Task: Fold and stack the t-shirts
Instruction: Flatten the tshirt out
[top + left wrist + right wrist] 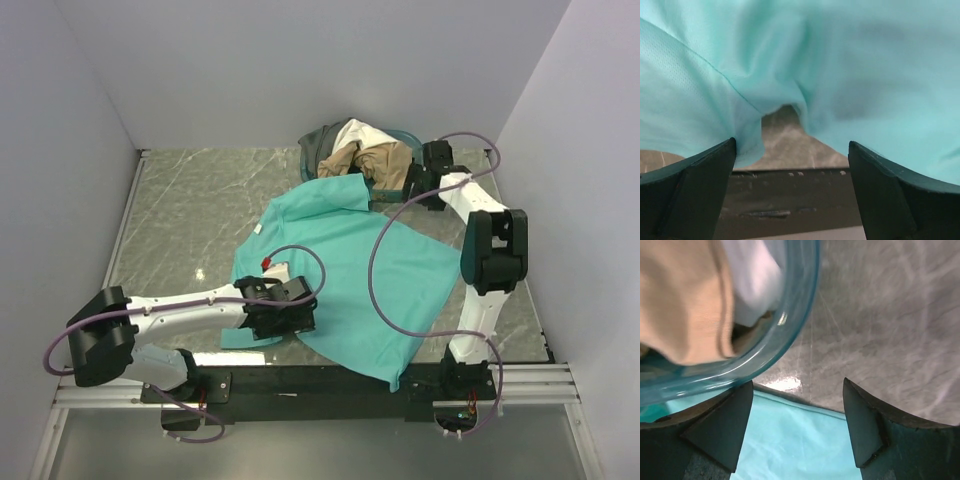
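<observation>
Left claw is released, gripping nothing. Its wrist cam shows both fingers wide apart, the teal-green shirt bunched right ahead, one fold touching the left finger's tip, and a patch of desk showing under the cloth. Only the top cam gives the layout: that shirt lies spread and rumpled across the near-middle of the desk, and the left claw is over its near-left edge. Right claw is also released, with nothing between the fingers. From above it sits far right, just beside the basket. Its wrist cam adds the close-up: the basket rim curves past just ahead of the left finger, with the tan shirt and cream-white shirt heaped inside, bare desk to the right and a teal-green edge below. The dark grey shirt shows only from the top cam, on the pile's left side. I can't tell if the right claw touches the rim.
</observation>
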Robot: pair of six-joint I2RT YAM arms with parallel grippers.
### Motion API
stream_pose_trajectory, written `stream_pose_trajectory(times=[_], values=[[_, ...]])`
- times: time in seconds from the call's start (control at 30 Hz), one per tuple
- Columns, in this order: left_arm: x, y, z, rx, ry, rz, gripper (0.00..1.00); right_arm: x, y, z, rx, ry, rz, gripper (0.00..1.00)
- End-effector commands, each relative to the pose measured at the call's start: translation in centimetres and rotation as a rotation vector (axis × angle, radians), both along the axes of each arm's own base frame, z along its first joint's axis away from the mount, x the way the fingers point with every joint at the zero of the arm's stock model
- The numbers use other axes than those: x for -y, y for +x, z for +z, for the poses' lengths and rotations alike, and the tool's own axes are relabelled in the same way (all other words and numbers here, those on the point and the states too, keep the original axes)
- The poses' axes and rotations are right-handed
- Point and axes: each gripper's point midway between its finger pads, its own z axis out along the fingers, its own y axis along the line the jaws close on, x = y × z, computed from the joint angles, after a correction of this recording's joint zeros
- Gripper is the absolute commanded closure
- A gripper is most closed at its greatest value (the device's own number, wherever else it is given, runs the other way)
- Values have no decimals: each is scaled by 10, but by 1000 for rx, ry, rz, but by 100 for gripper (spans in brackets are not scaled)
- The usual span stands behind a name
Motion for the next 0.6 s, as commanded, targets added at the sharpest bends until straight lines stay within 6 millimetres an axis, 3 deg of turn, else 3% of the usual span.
stream_pose_trajectory(times=[0.0, 0.03, 0.07, 0.1, 0.13, 0.17, 0.2, 0.23, 0.27, 0.3, 0.37, 0.43, 0.47, 0.57], values=[[11, 12, 41, 110, 1, -55, 1, 14, -2, 55, 79, -69, -8, 22], [7, 21, 48, 158, 19, -42, 1, 13, -10, 81, 135, -64, -15, 22], [7, 27, 57, 189, 20, -43, 0, 9, -30, 69, 106, -45, -34, 22], [11, 38, 72, 239, 8, -44, 0, 5, -42, 71, 112, -27, -41, 22], [5, 57, 80, 281, 13, -1, 0, -2, -58, 87, 152, 6, -42, 22], [3, 69, 86, 300, 7, 19, 0, -7, -87, 60, 86, 30, -71, 21], [9, 87, 96, 333, -21, 20, 1, -20, -103, 54, 79, 42, -63, 21], [-3, 111, 98, 342, -20, 68, 1, -25, -119, 63, 115, 65, -76, 21], [-7, 124, 101, 344, -20, 81, 1, -32, -147, 37, 56, 96, -103, 21], [-19, 148, 103, 353, -6, 141, 1, -51, -158, 45, 102, 135, -53, 20], [-26, 167, 103, 359, 7, 148, 1, -67, -189, 23, 50, 175, -6, 17], [-30, 187, 105, 359, 37, 136, 1, -73, -210, 13, 23, 189, 24, 16], [-32, 191, 105, 355, 56, 137, 1, -69, -225, -3, -20, 184, 4, 16], [-24, 208, 110, 377, 65, 125, 1, -58, -246, -24, -46, 164, -29, 16]])
